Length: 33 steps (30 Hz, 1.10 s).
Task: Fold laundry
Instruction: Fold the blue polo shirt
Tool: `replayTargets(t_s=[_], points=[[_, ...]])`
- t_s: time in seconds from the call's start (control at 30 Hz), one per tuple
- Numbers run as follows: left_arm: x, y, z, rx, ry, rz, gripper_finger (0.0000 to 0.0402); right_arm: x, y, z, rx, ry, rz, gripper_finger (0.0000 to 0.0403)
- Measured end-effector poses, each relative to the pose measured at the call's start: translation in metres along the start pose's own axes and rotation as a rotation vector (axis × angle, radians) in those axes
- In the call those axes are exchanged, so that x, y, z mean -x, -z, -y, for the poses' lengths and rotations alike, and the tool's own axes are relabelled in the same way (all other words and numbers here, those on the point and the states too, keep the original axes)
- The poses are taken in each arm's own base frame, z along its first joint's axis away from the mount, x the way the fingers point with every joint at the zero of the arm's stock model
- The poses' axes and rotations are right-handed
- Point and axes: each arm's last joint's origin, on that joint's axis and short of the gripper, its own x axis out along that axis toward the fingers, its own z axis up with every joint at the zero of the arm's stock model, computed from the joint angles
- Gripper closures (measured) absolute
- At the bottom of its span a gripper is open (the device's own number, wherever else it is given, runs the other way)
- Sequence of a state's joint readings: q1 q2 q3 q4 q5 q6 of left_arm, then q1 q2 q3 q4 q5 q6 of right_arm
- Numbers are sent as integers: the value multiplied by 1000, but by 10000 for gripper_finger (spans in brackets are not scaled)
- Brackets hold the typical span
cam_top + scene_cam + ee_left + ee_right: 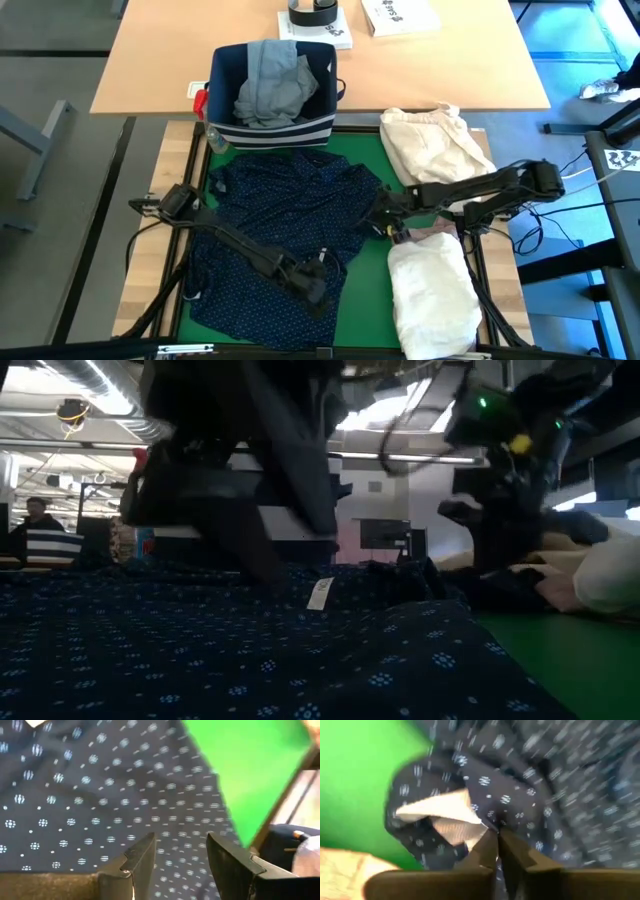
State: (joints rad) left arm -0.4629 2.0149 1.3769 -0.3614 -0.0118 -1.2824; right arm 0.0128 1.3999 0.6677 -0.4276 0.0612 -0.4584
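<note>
1. Fingers of my right gripper [497, 845] are pinched together on a fold of the navy white-dotted shirt [280, 225], right at its edge, beside a pale label patch [445, 817] sewn inside.
2. That grip sits at the shirt's right side, just by the white folded shirt [432, 295] and the pale pink top [437, 237] peeking out beneath it.
3. My left gripper [180, 862] hovers over the shirt's near part, jaws apart, nothing between them.
4. The dotted shirt lies spread and rumpled across the green mat [365, 285].
5. Light grey jeans [272, 85] wait in the navy fabric bin with white stripes [270, 130]; a cream-beige cloth bundle [435, 140] lies beyond the right arm.
6. I judge we're at the start of folding this shirt: edge taken, nothing folded over yet.
7. Next move, I reckon: lift that edge and carry it across, with the left steadying the cloth so it doesn't drag.
</note>
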Motion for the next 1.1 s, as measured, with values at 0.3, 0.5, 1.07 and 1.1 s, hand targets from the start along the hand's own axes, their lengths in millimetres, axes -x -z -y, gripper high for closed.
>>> replayTargets(t_s=[0.3,0.5,1.07,1.1], points=[[27,1,13,39,65,87,230,57,-51,44,-49,104,186,396],[0,19,25,82,177,143,230,68,-53,60,-162,84,239,399],[-83,27,5,59,109,165,264,61,-51,59,-181,32,210,398],[-83,28,4,52,98,161,279,61,-51,59,-181,32,210,398]])
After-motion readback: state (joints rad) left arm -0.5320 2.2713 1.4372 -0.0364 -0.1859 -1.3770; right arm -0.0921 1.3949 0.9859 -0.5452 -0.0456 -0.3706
